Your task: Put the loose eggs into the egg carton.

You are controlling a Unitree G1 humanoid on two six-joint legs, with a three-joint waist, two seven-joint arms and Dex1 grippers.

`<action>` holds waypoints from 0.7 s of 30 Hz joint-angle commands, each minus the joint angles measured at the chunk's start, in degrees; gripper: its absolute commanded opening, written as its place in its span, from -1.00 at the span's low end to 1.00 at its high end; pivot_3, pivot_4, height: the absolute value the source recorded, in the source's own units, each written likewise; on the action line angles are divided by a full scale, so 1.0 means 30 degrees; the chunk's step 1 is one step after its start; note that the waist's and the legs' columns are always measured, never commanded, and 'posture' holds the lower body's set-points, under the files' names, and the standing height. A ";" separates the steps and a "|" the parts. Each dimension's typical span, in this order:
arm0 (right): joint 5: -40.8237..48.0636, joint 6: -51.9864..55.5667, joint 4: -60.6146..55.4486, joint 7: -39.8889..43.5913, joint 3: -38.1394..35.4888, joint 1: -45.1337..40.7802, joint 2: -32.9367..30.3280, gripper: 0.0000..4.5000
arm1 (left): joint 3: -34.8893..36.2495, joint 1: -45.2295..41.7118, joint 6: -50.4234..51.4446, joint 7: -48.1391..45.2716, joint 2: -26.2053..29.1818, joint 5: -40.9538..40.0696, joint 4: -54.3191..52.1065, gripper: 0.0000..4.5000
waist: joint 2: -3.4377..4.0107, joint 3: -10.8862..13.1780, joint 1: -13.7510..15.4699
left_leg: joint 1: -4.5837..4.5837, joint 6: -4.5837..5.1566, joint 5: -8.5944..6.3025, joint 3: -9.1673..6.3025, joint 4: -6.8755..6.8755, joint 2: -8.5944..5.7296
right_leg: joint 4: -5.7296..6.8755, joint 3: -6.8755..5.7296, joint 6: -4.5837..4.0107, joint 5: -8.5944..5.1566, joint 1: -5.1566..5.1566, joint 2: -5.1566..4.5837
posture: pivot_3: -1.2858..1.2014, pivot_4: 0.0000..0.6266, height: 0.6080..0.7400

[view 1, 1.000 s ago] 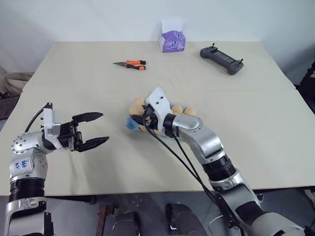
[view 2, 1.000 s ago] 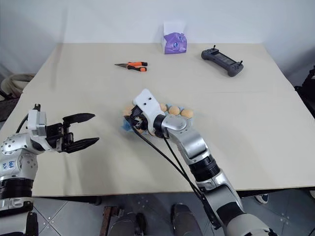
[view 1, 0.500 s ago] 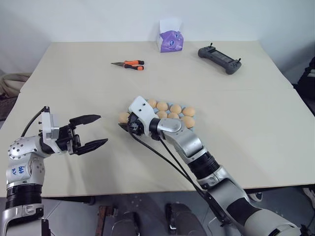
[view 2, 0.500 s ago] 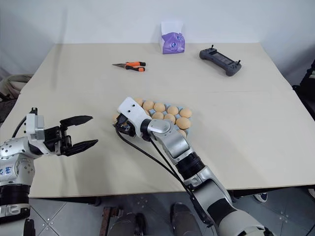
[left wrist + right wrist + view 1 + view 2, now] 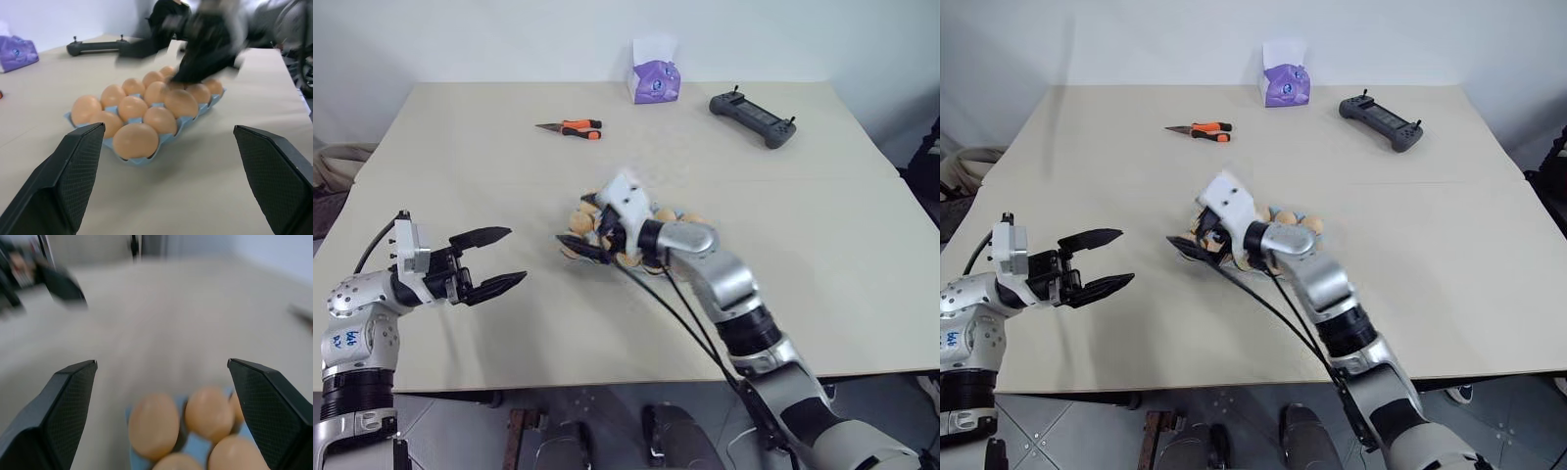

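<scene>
The light-blue egg carton (image 5: 166, 140) lies mid-table, its cups filled with pale orange-tan eggs (image 5: 134, 139). Loose eggs are out of view; every egg I see sits in a cup. My right gripper (image 5: 578, 225) hovers just above the carton's left end, open wide and empty, with eggs (image 5: 154, 423) showing below its spread fingers. My left gripper (image 5: 504, 258) hangs above the table to the carton's left, well apart from it. It is open, empty and pointing at the carton.
Orange-handled pliers (image 5: 570, 126) lie at the back left of the table. A purple tissue box (image 5: 655, 80) stands at the far edge, and a black controller (image 5: 753, 117) lies at the back right. Bare tabletop surrounds the carton.
My right gripper has opened wide and lifted off the carton's left corner, drawing back to the right; the egg it was at stays in the carton. The left gripper has stayed put.
</scene>
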 commanded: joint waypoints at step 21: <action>0.4639 -0.5800 0.2335 0.9470 -1.1350 1.1692 -1.2241 0.99 | 0.1100 0.0122 0.1375 -0.0637 0.1196 -0.0893 0.0071 1.00 | -0.0047 0.0020 0.0458 | 0.0105 0.0114 -0.0049 0.0091 0.0059 -0.0011 | -0.0007 0.0089 0.0002 0.0001 0.0056 0.0026 | 0.03 -0.52 1.00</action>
